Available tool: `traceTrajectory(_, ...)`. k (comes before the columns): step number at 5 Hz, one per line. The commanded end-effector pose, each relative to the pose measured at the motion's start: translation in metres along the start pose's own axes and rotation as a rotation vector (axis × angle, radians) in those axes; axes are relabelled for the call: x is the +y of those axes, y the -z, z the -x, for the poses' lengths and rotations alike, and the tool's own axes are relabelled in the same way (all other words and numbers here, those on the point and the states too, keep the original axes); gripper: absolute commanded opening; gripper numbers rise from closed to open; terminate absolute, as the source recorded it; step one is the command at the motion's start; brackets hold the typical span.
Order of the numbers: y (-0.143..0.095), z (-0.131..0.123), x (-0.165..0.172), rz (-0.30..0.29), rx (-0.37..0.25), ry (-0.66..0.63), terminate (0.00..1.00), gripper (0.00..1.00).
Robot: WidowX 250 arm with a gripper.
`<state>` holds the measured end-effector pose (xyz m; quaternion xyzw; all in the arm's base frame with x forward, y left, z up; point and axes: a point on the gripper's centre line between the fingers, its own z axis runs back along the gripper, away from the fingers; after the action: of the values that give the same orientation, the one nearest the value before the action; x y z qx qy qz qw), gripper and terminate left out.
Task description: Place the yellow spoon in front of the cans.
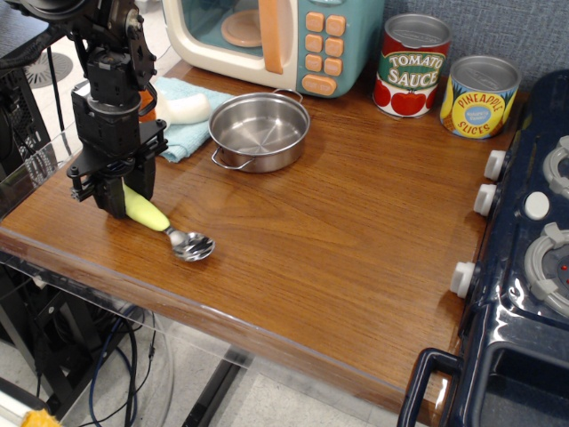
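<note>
Here, wooden counter (338, 240): holds all items. Toy microwave (276, 40): rear edge, pastel teal and cream. Black gripper (123, 197): front left, fingers clamped on the yellow spoon's handle. Steel pan (259, 130): before the microwave, beside a light blue cloth (182, 133). Cans (449, 82): "Tomato Sauce" and "Pineapple Slices", rear right, well apart from the spoon. Yellow spoon (164, 226): front left, metal bowl resting on the wood.
</note>
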<state>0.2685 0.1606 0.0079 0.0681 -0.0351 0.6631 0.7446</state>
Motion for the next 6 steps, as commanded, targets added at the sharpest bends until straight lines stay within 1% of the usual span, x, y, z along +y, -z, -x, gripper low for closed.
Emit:
traceTrajectory(1, -0.002, -0.007, 0.008, 0.015, 0.004, -0.021, 0.00, 0.00)
traceTrajectory(2, -0.012, -0.013, 0.014, 0.023, -0.004, -0.046, 0.00, 0.00)
traceTrajectory(3, -0.033, -0.018, 0.014, 0.056, -0.019, -0.058, 0.00, 0.00)
traceTrajectory(4, -0.055, -0.014, 0.005, 0.091, -0.088, -0.028, 0.00, 0.00)
traceTrajectory(5, -0.082, -0.002, -0.006, 0.175, -0.115, 0.044, 0.00, 0.00)
traceTrajectory(6, -0.111, 0.033, -0.030, 0.264, -0.181, 0.201, 0.00, 0.00)
